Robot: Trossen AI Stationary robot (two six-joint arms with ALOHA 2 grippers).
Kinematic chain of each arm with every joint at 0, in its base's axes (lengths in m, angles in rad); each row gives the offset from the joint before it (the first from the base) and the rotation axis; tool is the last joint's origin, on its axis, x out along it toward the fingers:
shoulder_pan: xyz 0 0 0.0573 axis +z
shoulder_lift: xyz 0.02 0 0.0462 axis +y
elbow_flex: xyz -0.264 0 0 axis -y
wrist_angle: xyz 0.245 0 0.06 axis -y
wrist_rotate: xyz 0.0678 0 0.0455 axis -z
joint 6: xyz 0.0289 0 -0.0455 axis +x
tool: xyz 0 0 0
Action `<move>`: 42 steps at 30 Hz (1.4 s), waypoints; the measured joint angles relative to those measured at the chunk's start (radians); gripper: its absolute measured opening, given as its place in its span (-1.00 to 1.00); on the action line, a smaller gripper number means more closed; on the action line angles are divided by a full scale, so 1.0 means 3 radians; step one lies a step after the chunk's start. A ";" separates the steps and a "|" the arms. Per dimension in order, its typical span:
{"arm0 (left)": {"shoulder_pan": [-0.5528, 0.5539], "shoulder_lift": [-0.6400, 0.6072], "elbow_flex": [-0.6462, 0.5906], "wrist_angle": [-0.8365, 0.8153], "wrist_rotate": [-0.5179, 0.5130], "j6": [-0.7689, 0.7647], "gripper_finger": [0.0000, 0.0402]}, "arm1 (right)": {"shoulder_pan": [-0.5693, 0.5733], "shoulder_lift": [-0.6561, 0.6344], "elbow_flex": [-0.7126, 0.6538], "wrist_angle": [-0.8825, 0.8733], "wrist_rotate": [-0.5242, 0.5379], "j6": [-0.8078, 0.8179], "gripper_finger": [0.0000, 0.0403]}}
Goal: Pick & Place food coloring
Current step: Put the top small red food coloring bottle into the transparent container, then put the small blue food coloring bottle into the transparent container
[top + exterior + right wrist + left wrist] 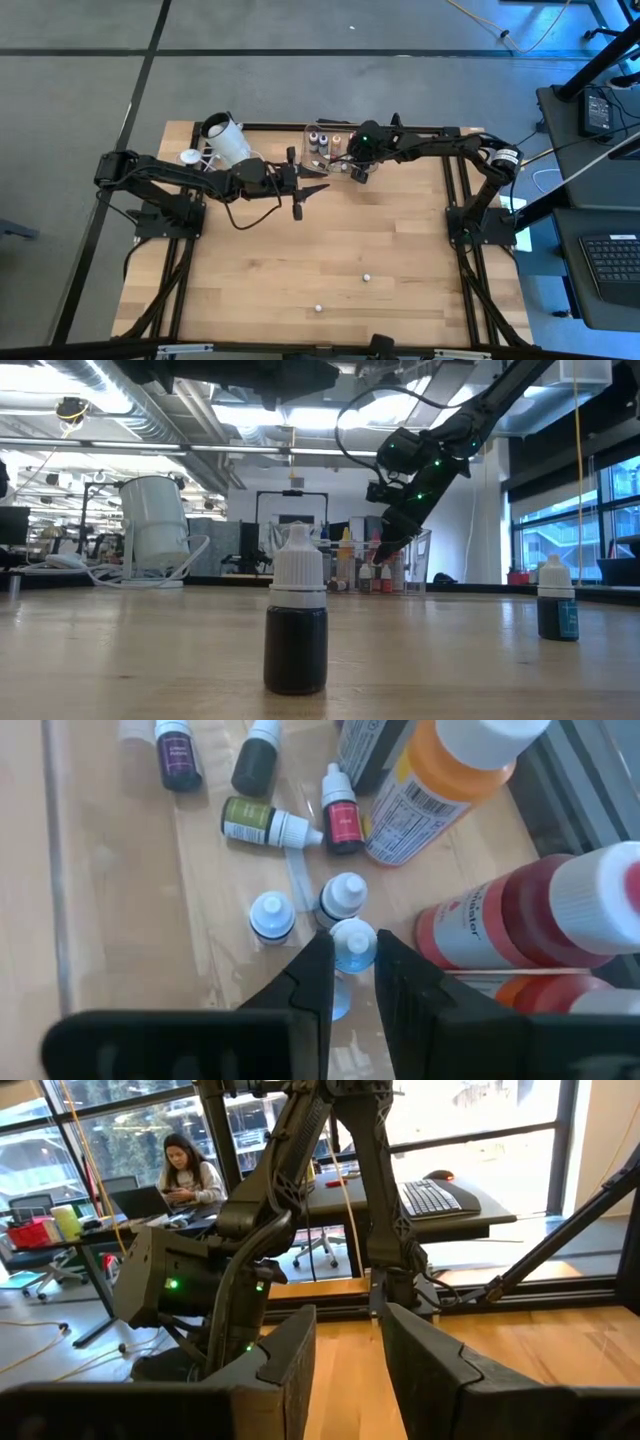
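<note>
My right gripper [352,938] reaches down into the clear tub [312,130] at the table's far edge, shut on a tiny blue food coloring bottle [352,950]. More small bottles stand or lie on the tub floor: purple [177,750], red [343,815], olive green on its side [255,820], and two white-capped ones [271,915]. Two further bottles stand on the table near its front edge, a dark one [297,625] and a blue one [557,605]. My left gripper [350,1315] hovers open and empty, left of the tub [303,190]. My right gripper pinches the blue bottle just below its white cap [350,958] between its two fingers, coming from above and pointing down. The bottle stands upright, cap toward the wrist. Whether its base rests on the tub floor, I cannot tell.
Larger bottles crowd the tub beside my right gripper: an orange one [440,780] and red ones standing upright [520,920]. A big white cylinder stands at the far left. A person sits at a desk beyond the table [185,1175].
</note>
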 joint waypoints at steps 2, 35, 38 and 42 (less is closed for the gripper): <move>-0.0001 0.0000 0.0000 -0.0004 0.0000 0.0000 -0.44 | 0.0000 0.0000 0.0000 0.0000 0.0000 -0.0001 -0.67; -0.0014 0.0000 0.0000 -0.0010 0.0003 -0.0001 -0.44 | 0.1104 -0.1423 -0.0146 -0.0559 -0.0528 -0.0237 -0.40; -0.0038 0.0000 0.0000 -0.0012 0.0035 -0.0001 -0.43 | 0.1462 -0.1651 -0.0492 -0.0416 -0.0527 0.0005 -0.40; -0.0076 0.0000 0.0000 -0.0020 0.0046 -0.0001 -0.43 | 0.1863 -0.1809 -0.1092 0.0331 -0.0490 0.0240 -0.40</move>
